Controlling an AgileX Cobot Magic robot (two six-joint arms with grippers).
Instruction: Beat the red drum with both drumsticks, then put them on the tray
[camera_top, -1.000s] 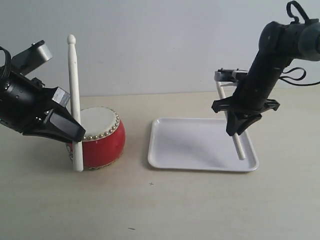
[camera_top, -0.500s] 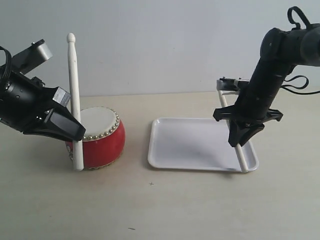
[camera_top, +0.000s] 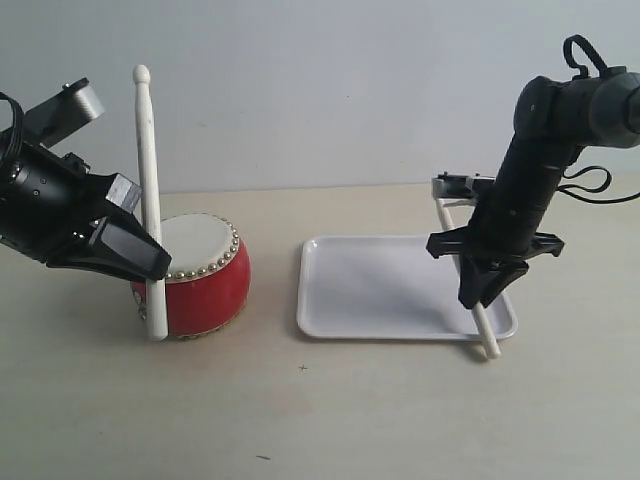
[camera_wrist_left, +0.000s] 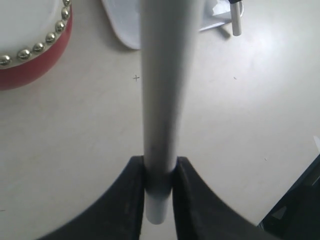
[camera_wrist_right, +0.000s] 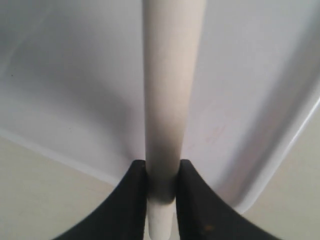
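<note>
Honestly nothing readable here, no words, brand names or numbers on anything I can make out. Closest thing to a sign is a tiny dark plus-shaped mark (camera_top: 303, 368) on the surface (camera_top: 400, 430), near the front left corner of the tray (camera_top: 380, 285)

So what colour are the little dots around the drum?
The studs are gold, clearest in the left wrist view.
</note>
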